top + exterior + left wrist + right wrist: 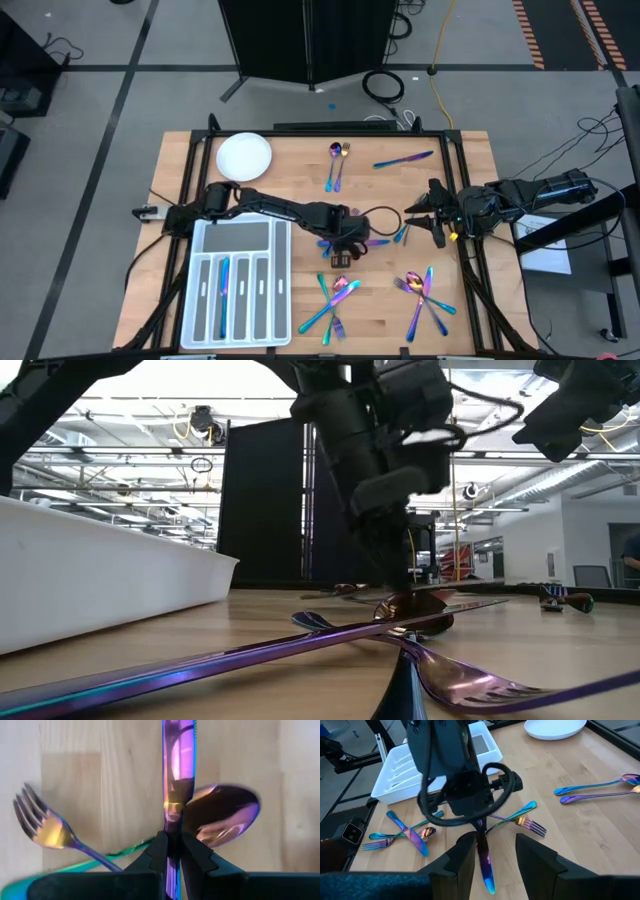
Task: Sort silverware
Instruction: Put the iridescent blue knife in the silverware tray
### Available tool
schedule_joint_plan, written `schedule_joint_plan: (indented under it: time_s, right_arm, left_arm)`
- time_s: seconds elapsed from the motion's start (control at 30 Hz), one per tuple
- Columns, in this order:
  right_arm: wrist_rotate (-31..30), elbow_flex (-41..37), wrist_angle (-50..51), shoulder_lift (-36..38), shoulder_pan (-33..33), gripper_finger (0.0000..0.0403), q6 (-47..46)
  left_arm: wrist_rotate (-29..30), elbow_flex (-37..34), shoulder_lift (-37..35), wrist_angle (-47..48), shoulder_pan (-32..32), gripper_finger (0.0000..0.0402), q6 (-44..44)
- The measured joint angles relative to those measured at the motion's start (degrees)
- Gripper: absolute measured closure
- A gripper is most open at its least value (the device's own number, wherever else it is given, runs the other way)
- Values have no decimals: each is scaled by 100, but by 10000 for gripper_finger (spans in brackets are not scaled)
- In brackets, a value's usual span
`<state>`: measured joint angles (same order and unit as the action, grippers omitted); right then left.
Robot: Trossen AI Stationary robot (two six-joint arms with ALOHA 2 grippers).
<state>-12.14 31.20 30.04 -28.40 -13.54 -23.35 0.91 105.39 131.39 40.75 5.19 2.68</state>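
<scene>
Bright even overhead light; blurred close foreground, bright ceiling glare.

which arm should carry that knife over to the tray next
Left. Its gripper is already shut on the knife and nearer the tray; the right gripper waits open at the table's right edge.

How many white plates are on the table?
1. The white plate sits near the table's far left corner, beyond the compartment tray. None looks hidden.
</scene>
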Motion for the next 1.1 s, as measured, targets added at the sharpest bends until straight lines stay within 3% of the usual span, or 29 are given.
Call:
schedule_joint_plan:
  time_s: [0.43, 0.67, 0.87, 1.1]
  right_arm:
    - [24, 0, 20, 0, -5, 273, -151]
    - [106, 0, 99, 0, -7, 273, -348]
    - [199, 0, 196, 0, -7, 273, -467]
    - [173, 0, 147, 0, -7, 273, -451]
  left_arm:
    - [-265, -23, -13, -1512, -13, 368, 290]
    - [-813, -82, -22, -2402, -22, 368, 303]
    - [-1196, -25, -24, -2171, -148, 368, 1015]
    - [-1268, 192, -195, -1382, -254, 368, 905]
